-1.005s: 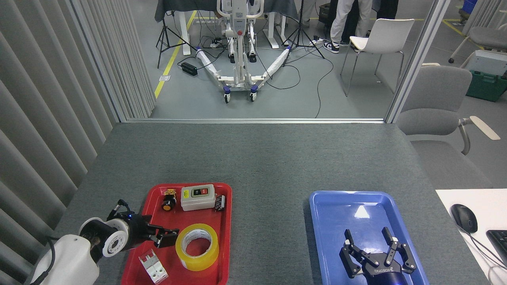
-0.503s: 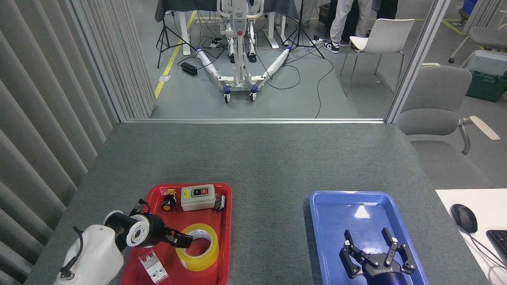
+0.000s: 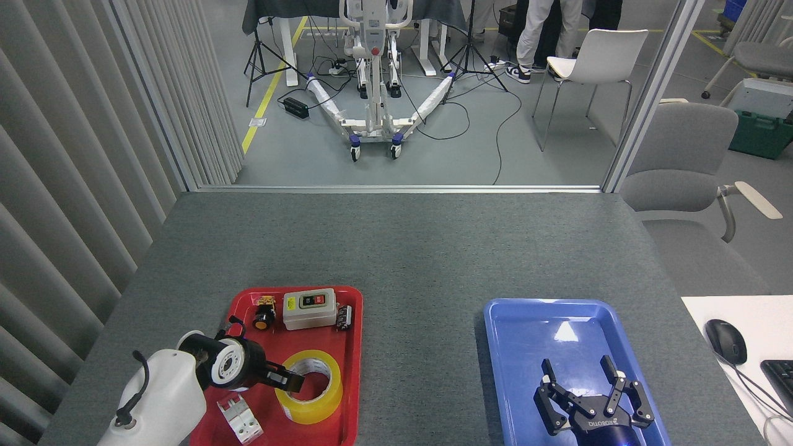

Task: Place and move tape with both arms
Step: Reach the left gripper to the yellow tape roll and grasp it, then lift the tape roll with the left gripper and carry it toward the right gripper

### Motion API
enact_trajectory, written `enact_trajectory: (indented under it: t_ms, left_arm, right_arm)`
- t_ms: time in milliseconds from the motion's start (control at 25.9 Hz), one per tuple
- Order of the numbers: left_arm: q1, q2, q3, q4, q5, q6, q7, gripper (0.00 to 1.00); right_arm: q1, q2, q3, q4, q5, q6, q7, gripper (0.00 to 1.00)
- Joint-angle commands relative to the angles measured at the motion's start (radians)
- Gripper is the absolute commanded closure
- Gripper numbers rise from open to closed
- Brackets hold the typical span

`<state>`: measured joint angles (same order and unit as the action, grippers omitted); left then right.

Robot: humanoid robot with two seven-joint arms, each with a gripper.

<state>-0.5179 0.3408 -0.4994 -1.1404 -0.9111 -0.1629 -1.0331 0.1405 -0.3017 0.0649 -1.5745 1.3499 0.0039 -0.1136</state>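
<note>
The tape [image 3: 313, 406], a yellow roll with a white core, lies flat in the near part of the red tray [image 3: 353, 365]. My left gripper [image 3: 290, 379] reaches in from the left at the roll's left rim, open, with one dark fingertip over the core hole. Whether it touches the roll is unclear. My right gripper [image 3: 591, 387] hovers over the near end of the blue tray [image 3: 533, 316], fingers spread open and holding nothing.
The red tray also holds a grey switch box [image 3: 310, 308], a small black and yellow button [image 3: 263, 319], a small black part [image 3: 344, 316] and a white breaker [image 3: 238, 420]. A mouse [image 3: 726, 341] and a keyboard [image 3: 782, 378] lie on a white desk at right.
My left arm has swung right and forward, bringing its gripper from beside the roll to its left rim and over the core. The right gripper has shifted very slightly.
</note>
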Motion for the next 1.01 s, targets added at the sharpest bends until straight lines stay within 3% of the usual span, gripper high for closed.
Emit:
enact_trajectory:
  t_ms: [0, 155, 271, 580, 735, 812, 966]
  left_arm:
    - [-0.005, -0.013, -0.011, 0.021, 0.0, -0.006, -0.009, 0.33]
    - [-0.007, -0.014, -0.022, 0.021, 0.0, -0.013, -0.032, 0.61]
    - [-0.025, -0.016, -0.021, 0.019, 0.0, -0.047, -0.035, 0.98]
    - [-0.033, -0.033, 0.131, -0.076, 0.069, -0.283, 0.048, 1.0]
    - [-0.033, -0.042, 0.154, -0.094, 0.164, -0.486, 0.145, 1.0]
    - [-0.031, -0.06, 0.151, -0.065, 0.247, -0.622, 0.151, 1.0]
    - [-0.031, -0.123, 0.102, 0.114, 0.482, -0.622, 0.149, 1.0]
  right_arm:
    - [0.001, 0.0, 0.001, 0.002, -0.002, 0.002, -0.003, 0.0]
    - [-0.001, 0.0, 0.003, 0.002, 0.0, 0.002, -0.003, 0.0]
    - [0.001, 0.0, 0.003, 0.002, -0.002, 0.002, -0.003, 0.0]
    - [0.001, -0.002, 0.001, 0.002, -0.002, 0.004, -0.003, 0.0]
    - [0.002, -0.002, 0.003, 0.001, -0.002, 0.004, -0.003, 0.0]
    - [0.002, -0.004, 0.001, 0.001, 0.0, 0.002, -0.004, 0.0]
    - [0.004, -0.008, 0.0, 0.001, -0.002, -0.059, -0.041, 0.0]
